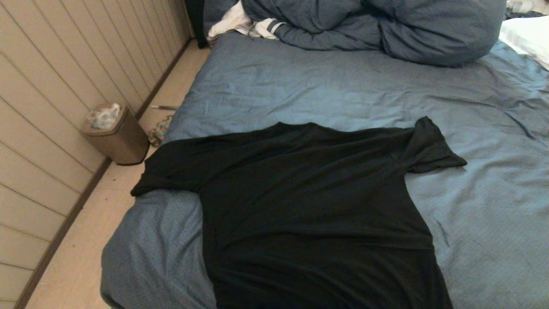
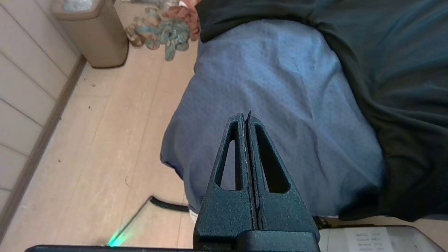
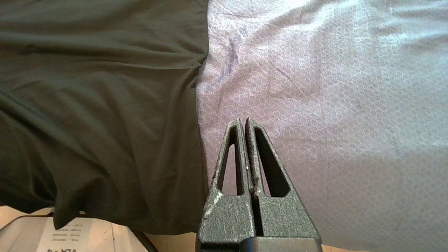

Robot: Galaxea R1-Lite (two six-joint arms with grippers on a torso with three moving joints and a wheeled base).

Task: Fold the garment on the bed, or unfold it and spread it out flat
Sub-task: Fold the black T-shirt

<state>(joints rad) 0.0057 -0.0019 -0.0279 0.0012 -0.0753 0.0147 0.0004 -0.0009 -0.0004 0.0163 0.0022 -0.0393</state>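
A wide bed [image 1: 343, 90] in slate-blue sheeting fills the scene. The left gripper [image 2: 246, 117] and right gripper [image 3: 244, 120] are held pressed together, empty, above the near edge. The garment [image 1: 309, 201] is seen spread flat, plain side up, between them.

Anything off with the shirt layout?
Mostly flat, but the garment sits askew on the bed: its hem hangs over the near edge, and the sleeve on the robot's right is creased and flipped up. Both grippers shut, holding nothing.
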